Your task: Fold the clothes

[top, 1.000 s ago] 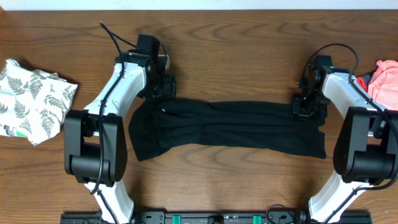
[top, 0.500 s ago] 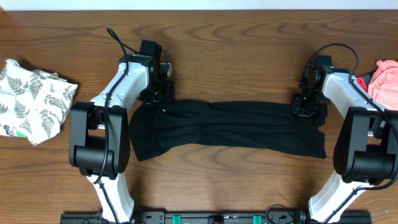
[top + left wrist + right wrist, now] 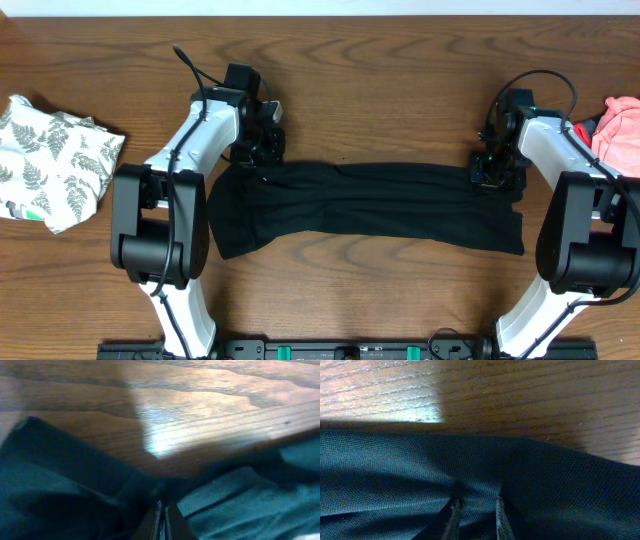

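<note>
The black garment (image 3: 370,205) is lying stretched between left gripper (image 3: 263,160) and right gripper (image 3: 495,176), the left shut at one corner, the right part open at another, its cloth creasing lengthwise.

One garment (image 3: 370,205) lies stretched left to right across mid tabletop (image 3: 380,80). Left pincer (image 3: 262,165) sits on its far-left corner, right pincer (image 3: 495,175) on its far-right corner. Second cloth (image 3: 50,165) heaped at left edge; third cloth (image 3: 620,130) at right edge.
</note>
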Tool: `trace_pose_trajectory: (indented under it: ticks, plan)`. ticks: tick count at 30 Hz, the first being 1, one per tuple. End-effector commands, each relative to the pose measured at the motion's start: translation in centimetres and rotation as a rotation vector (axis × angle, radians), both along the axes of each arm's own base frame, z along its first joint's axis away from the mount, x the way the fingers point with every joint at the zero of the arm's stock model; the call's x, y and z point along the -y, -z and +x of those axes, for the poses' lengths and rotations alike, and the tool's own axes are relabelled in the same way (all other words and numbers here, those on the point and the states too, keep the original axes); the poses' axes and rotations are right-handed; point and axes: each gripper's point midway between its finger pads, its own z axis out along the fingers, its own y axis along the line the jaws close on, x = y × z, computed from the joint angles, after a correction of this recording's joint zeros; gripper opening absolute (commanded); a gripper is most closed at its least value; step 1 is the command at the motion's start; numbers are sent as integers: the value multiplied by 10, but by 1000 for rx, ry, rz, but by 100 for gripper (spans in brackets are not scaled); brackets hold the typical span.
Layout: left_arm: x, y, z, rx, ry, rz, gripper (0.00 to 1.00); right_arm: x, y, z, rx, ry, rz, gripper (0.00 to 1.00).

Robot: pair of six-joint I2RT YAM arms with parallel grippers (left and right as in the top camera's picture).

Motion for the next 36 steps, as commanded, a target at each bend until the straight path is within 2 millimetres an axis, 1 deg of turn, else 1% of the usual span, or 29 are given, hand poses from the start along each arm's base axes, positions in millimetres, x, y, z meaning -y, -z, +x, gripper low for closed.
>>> trace_pose_trajectory:
  ticks: [1,3,5,6,8,10,11,13,14,16,22,29,32,36]
  plan:
    - [7,-30,0,56,7,-53,6,11,-3,-2,3,30,-35,24]
    - [6,-43,-3,72,7,-55,6,11,-3,-2,3,30,-35,24]
    - [4,-49,-5,82,6,-45,6,11,-3,-2,3,30,-35,24]
    - [-1,-49,-4,89,1,-14,6,11,-3,-2,3,30,-35,24]
    - [-17,-44,-1,101,-14,84,6,11,-3,-2,3,30,-35,24]
    - [-29,-40,-1,103,-26,151,13,11,-3,-3,2,30,-35,24]
    - [-30,-39,-1,102,-26,160,17,11,-3,-3,1,30,-35,24]
    - [-32,-38,-2,95,-28,164,31,11,-3,-3,1,30,-35,24]
    - [-32,-37,-3,93,-29,164,36,11,-3,-3,1,30,-35,24]
    - [-32,-36,-4,89,-29,165,40,11,-3,-3,0,30,-35,24]
    - [-33,-29,-9,70,-28,168,41,11,-3,-3,1,30,-35,24]
    - [-34,-13,-15,26,-23,175,42,11,-3,-3,0,30,-35,24]
    - [-31,-6,-17,0,-19,159,42,11,-3,-3,0,30,-35,24]
    - [-28,-2,-21,-21,-16,142,42,11,-3,-3,-1,30,-35,24]
